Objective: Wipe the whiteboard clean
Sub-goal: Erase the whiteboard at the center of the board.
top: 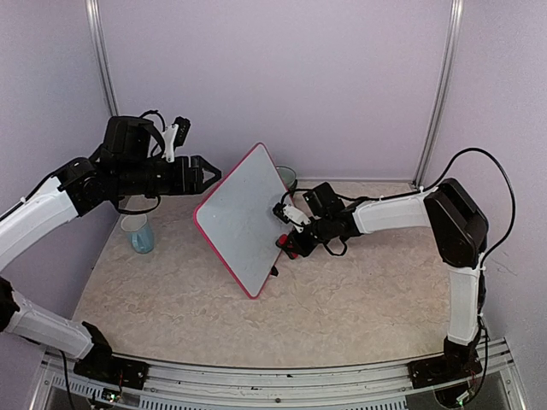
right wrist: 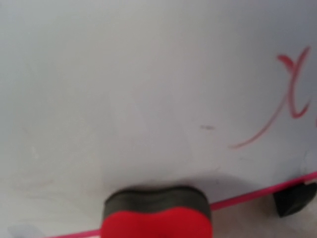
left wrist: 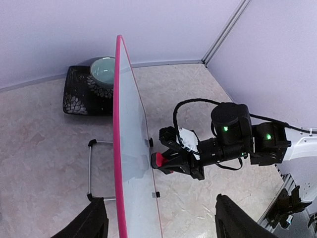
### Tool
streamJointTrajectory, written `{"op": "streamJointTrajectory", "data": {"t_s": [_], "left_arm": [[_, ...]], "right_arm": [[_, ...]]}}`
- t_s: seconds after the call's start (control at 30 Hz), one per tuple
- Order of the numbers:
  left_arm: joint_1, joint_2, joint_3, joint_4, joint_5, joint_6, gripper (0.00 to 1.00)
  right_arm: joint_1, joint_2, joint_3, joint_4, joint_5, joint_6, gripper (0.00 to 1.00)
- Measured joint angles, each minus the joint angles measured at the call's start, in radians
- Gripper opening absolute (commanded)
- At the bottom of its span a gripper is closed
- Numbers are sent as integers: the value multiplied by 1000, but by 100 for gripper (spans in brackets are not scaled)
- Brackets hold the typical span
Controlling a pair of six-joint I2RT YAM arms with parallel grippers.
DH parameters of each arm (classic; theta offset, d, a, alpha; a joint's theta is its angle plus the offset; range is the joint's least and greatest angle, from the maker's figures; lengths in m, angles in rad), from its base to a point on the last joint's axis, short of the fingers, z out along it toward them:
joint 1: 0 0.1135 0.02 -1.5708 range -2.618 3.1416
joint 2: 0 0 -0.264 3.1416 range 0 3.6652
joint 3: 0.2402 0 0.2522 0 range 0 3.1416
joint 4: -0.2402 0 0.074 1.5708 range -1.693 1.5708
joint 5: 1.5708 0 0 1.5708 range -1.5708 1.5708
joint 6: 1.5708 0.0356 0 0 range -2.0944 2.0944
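The whiteboard [top: 244, 218], white with a pink-red frame, stands tilted on the table; its edge also shows in the left wrist view [left wrist: 119, 148]. My right gripper [top: 292, 239] is shut on a red eraser with a dark felt face [top: 285, 246], pressed against the board's face near its lower edge [right wrist: 156, 213]; it also shows in the left wrist view [left wrist: 159, 159]. A red pen stroke [right wrist: 292, 94] is on the board at the right of the right wrist view. My left gripper [top: 210, 175] is open and empty, by the board's upper left edge.
A light blue cup [top: 139, 233] stands left of the board. A green bowl [left wrist: 104, 69] sits on a black patterned mat [left wrist: 79, 94] behind the board. A wire stand [left wrist: 90, 171] and a small black foot [right wrist: 294, 198] are at the board's base.
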Motion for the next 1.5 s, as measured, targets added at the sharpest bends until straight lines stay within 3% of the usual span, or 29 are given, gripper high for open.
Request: {"op": "streamJointTrajectory", "data": {"t_s": [0.33, 0.57, 1.17, 1.27, 1.33, 1.5], "left_arm": [[51, 232, 171, -40, -39, 87, 79], [115, 353, 198, -43, -3, 114, 70], [118, 478, 338, -60, 86, 116, 49], [117, 484, 338, -72, 91, 116, 40], [114, 486, 338, -76, 95, 116, 26], [108, 504, 369, -93, 103, 118, 10]], "right_arm": [[0, -72, 0, -2, 12, 8, 0], [0, -124, 0, -6, 35, 14, 0], [-10, -175, -4, -43, 115, 39, 0], [-20, -201, -11, -44, 132, 54, 0], [-32, -220, -21, -44, 142, 64, 0], [-48, -244, -36, -44, 160, 77, 0]]}}
